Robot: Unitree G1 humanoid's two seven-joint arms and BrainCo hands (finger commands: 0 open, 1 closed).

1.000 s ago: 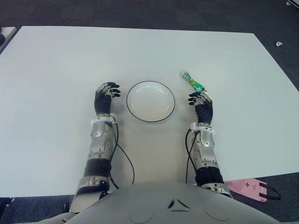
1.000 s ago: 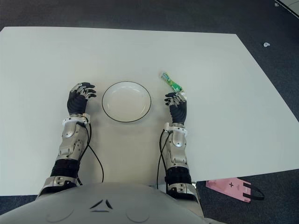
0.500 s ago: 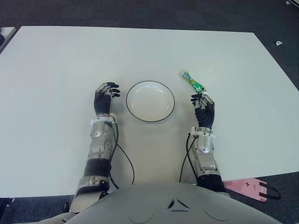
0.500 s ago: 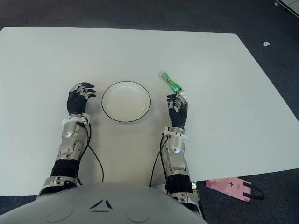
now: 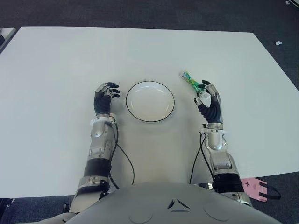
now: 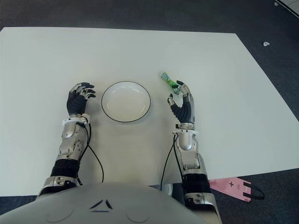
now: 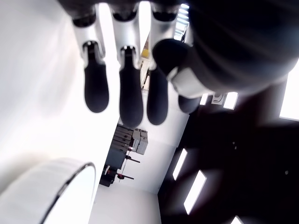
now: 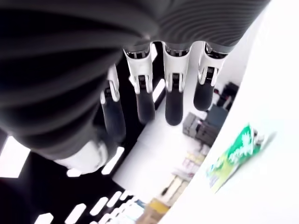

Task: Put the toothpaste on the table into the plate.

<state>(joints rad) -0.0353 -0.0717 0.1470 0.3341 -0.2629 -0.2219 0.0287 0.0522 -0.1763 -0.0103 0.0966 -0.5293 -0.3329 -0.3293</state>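
White table (image 5: 56, 70), dark carpet floor (image 5: 140, 11) around it. Empty plate (image 5: 150, 101) at centre. Toothpaste (image 5: 192, 81) lies on table right of plate. Right hand (image 5: 209, 100) just beside the tube, fingers loose, holding nothing. Left hand (image 5: 103, 97) left of plate, fingers relaxed, empty. Pink bag (image 5: 252, 186) on floor.

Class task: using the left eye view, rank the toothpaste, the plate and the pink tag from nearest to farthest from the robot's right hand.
1. toothpaste: just beyond the right hand, at its fingertips.
2. plate: toward the robot's left, between the two hands.
3. pink tag: farthest, off the near right table edge.
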